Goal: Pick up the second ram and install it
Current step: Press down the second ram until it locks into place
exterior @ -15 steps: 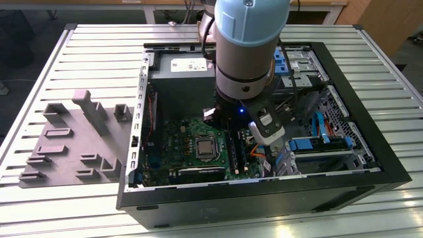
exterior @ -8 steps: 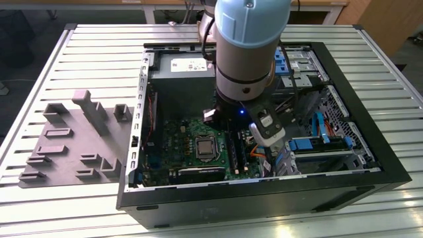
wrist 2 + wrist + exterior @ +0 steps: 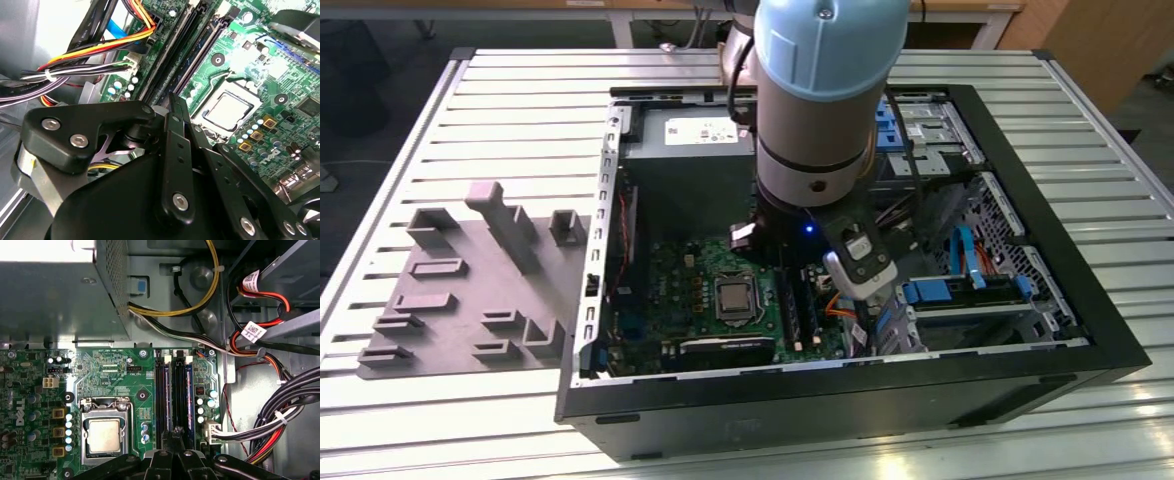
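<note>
The pincer [image 3: 176, 440] hung low inside the open computer case [image 3: 1067, 340], directly above the memory slots [image 3: 161, 395] of the green motherboard [image 3: 115, 367]. In both wrist views its black fingers [image 3: 177, 117] stood drawn close together, their tips meeting at a narrow point over the slots; whether they pinched anything between them could not be told. The second ram [image 3: 189, 395], a long dark stick with a bluish edge, sat upright in the slot nearest the cable bundle [image 3: 280, 415], lying parallel to the neighbouring slots and just ahead of the fingertips. In the second wrist view the same stick [image 3: 200, 52] ran away from the fingers along the board's edge. The processor socket [image 3: 104, 432] lay just beside the slots, on the side away from the cables.

In the exterior view the arm [image 3: 821, 100] reached down into the case, which rested on its side on a slatted metal desk [image 3: 520, 100]. A grey plastic holder block [image 3: 467, 290] sat on the desk toward the exterior view's left, right beside the case.
</note>
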{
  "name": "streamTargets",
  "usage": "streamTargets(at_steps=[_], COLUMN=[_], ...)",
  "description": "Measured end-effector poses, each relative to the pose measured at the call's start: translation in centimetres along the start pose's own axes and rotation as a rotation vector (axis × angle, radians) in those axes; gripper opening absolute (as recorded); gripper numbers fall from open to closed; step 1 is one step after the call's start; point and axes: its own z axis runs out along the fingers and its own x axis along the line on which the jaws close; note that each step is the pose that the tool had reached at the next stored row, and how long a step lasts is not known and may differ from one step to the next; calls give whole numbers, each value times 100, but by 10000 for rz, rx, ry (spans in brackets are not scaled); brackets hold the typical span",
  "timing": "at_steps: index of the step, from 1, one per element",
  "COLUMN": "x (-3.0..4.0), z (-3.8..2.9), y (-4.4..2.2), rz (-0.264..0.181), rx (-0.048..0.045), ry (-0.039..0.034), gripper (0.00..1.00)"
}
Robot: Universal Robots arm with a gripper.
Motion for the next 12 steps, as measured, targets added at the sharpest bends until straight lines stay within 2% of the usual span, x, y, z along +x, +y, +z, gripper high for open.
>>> streamTargets(at_steps=[12], x=[-2], z=[-6], y=[-63], rz=[0], rx=[0], ry=[0], gripper=[11])
